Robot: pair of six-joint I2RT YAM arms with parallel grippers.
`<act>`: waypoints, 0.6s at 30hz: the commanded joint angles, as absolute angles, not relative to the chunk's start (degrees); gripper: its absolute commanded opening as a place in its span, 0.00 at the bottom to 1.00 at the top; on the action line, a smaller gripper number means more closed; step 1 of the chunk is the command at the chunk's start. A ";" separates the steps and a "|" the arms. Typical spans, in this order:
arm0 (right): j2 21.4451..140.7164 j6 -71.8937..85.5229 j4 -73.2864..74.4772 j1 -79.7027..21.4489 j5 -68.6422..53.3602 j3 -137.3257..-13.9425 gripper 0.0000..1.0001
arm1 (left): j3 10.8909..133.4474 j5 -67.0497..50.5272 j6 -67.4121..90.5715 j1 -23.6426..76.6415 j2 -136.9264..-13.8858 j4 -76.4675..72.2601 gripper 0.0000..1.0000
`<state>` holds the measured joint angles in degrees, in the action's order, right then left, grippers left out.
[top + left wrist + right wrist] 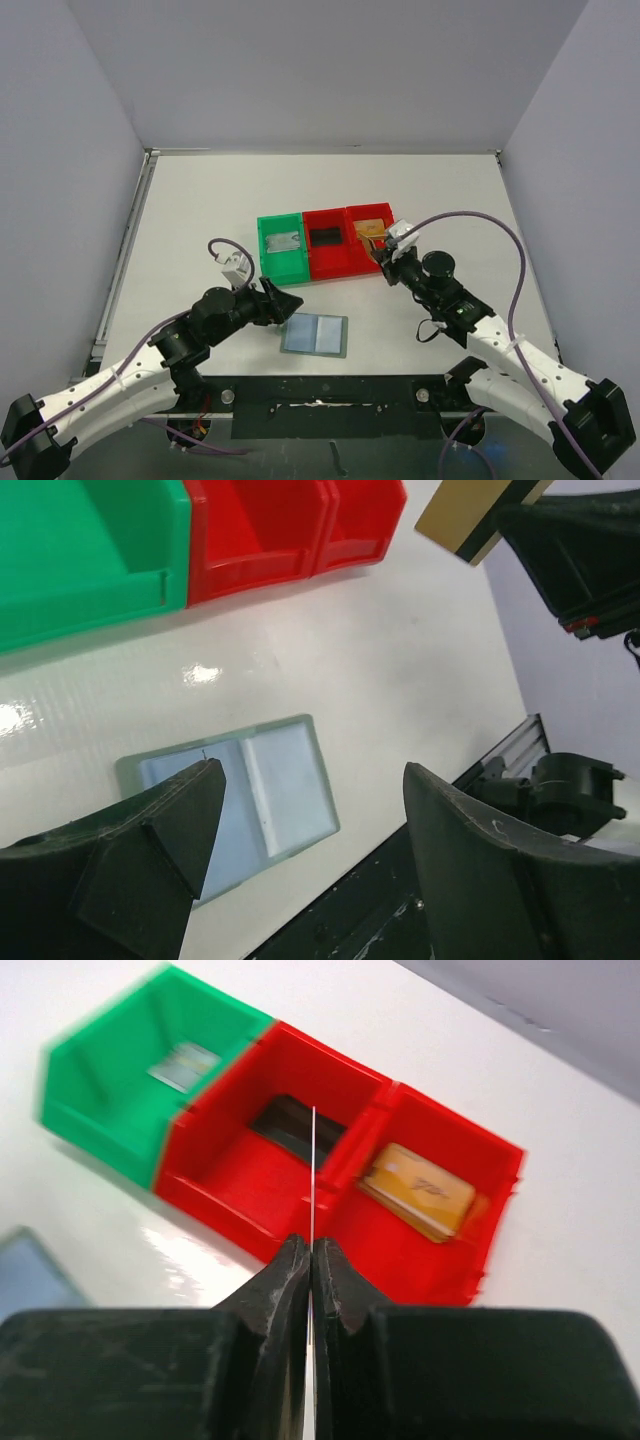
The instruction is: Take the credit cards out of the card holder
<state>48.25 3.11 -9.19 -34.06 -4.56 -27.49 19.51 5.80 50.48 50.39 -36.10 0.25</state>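
The right tool (311, 1245) pinches one gold card (465, 520), edge-on to its own camera, near the 4 o'clock corner of the right red bin (400, 1255), about 2 o'clock from the card holder (314, 334). More gold cards (418, 1190) lie in that bin, a black card (295, 1125) in the middle red bin (215, 1195), and a silver-grey card (185, 1063) in the green bin (100, 1110). The left tool (312, 768) is spread and empty, over the card holder's 10 o'clock corner. The card holder lies open on the table (200, 220). Its pockets look empty, but I cannot be sure. I judge the task nearly finished: only this card remains to be dropped.
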 commanded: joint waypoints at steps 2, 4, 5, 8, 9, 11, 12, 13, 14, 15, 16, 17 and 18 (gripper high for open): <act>56.58 -25.37 -13.69 -32.93 6.68 -32.21 0.00 | 23.40 8.11 45.74 50.00 -37.09 6.07 0.72; 60.78 -28.58 -13.63 -31.15 5.13 -34.77 0.00 | 23.84 8.14 44.97 49.94 -37.46 6.74 0.72; 62.85 -30.01 -13.55 -30.12 3.49 -35.93 0.00 | 24.07 8.14 44.73 49.97 -37.64 7.23 0.72; 68.29 -34.02 -13.99 -26.89 -2.18 -39.05 0.00 | 24.59 7.83 44.24 49.79 -37.69 8.22 0.72; 69.90 -35.44 -14.85 -26.48 -3.17 -39.90 0.00 | 24.73 7.64 44.07 49.75 -37.64 8.42 0.72; 71.76 -37.92 -17.38 -25.92 -3.58 -40.08 0.00 | 25.14 7.41 43.77 49.66 -37.62 9.27 0.72; 72.64 -38.92 -18.34 -25.36 -4.37 -40.19 0.00 | 25.47 7.25 43.41 49.58 -37.62 9.84 0.73; 73.58 -39.59 -18.54 -24.67 -5.86 -40.59 0.00 | 25.68 7.22 43.20 49.53 -37.62 10.45 0.73; 74.50 -40.35 -18.21 -24.08 -7.92 -41.13 0.00 | 25.93 7.22 42.98 49.53 -37.61 11.16 0.73; 75.60 -41.08 -17.88 -23.71 -9.27 -41.70 0.00 | 26.17 7.22 42.92 49.57 -37.56 11.54 0.73; 76.72 -41.63 -17.71 -23.46 -10.11 -42.27 0.00 | 26.34 7.30 42.84 49.56 -37.61 11.87 0.73; 77.76 -42.25 -17.49 -23.29 -10.73 -42.88 0.00 | 26.52 7.33 42.74 49.56 -37.62 12.04 0.73; 78.92 -42.98 -16.95 -23.21 -11.11 -43.93 0.00 | 26.58 7.24 42.78 49.49 -37.55 12.06 0.73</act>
